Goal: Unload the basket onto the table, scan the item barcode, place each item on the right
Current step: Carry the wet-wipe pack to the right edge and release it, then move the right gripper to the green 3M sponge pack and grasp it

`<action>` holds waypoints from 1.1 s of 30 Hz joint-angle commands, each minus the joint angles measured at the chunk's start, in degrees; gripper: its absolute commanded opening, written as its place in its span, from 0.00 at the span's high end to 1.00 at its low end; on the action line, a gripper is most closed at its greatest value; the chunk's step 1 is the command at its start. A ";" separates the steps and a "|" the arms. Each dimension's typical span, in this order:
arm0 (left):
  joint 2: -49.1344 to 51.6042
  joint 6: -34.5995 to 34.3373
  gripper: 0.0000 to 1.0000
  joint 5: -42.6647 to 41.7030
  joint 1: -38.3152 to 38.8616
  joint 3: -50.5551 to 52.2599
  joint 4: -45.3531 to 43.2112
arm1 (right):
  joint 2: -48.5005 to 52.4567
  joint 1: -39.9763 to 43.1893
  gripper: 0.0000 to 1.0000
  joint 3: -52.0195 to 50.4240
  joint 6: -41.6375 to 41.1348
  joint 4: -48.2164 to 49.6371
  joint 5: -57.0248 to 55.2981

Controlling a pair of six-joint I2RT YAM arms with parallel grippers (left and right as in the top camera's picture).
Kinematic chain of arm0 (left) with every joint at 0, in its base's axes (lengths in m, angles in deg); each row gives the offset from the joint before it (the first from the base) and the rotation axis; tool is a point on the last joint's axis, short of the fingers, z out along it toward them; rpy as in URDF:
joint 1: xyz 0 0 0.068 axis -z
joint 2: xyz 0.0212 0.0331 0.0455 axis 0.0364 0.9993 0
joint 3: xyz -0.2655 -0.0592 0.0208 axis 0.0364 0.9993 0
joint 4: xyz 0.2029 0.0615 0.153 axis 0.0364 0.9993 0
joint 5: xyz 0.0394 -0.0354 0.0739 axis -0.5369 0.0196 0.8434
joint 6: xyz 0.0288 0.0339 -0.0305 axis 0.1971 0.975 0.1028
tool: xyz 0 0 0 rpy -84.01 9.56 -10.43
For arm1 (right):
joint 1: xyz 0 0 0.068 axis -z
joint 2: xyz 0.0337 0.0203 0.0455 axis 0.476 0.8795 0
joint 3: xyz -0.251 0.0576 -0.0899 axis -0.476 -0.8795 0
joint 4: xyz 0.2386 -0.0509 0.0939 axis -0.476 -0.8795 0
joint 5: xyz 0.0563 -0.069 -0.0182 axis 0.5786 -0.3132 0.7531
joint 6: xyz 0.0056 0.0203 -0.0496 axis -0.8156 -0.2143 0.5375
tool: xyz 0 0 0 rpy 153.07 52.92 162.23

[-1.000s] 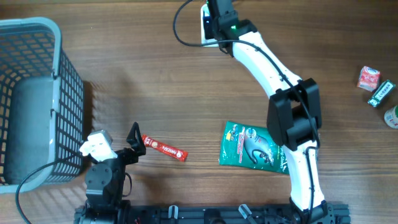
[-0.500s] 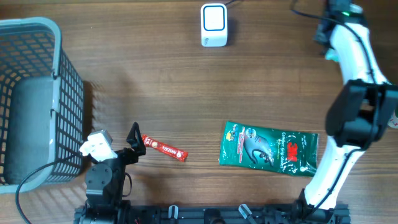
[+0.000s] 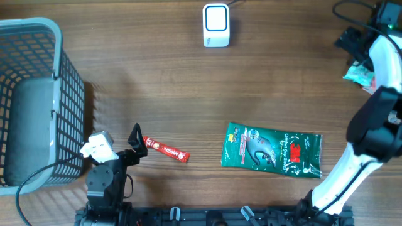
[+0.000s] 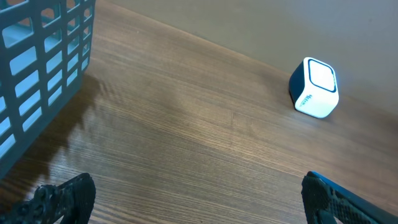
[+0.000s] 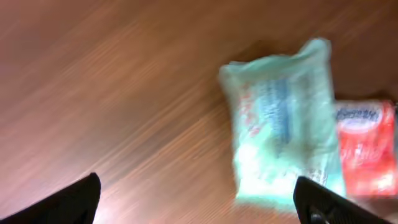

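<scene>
Pincer L [image 4: 199, 202] + pincer R [image 5: 202, 202] wide apart (empty); 1 scanner [image 3: 215, 25], 1 basket [image 3: 70, 94], 1 green pouch [image 3: 271, 149].

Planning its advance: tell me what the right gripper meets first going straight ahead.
Probably the pale green packet, slightly right of centre in its wrist view; blur leaves depth unclear.

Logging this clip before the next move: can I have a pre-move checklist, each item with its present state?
1. Right tool open, nothing between its fingers: ok.
2. Left tool open and empty: ok.
3. Scanner unobstructed, nothing lying against it: ok.
4. Pale green packet in the right wrist view, ahead of the right tool: ok.
5. Barcode on that packet facing up: cannot tell, the view is blurred.
6. Green pack and red stick lying apart: ok.
</scene>
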 commanded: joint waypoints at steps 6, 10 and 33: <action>-0.24 0.09 0.00 -0.50 0.22 0.26 -0.35 | -19.08 -20.76 0.00 2.95 -2.82 -17.92 15.08; -0.24 0.09 0.00 -0.50 0.22 0.26 -0.35 | -18.93 -32.72 0.00 -4.63 13.66 -23.58 23.93; -0.24 0.09 0.00 -0.52 0.22 0.26 -0.35 | -18.93 -54.77 0.00 -34.38 -36.54 -30.84 -3.43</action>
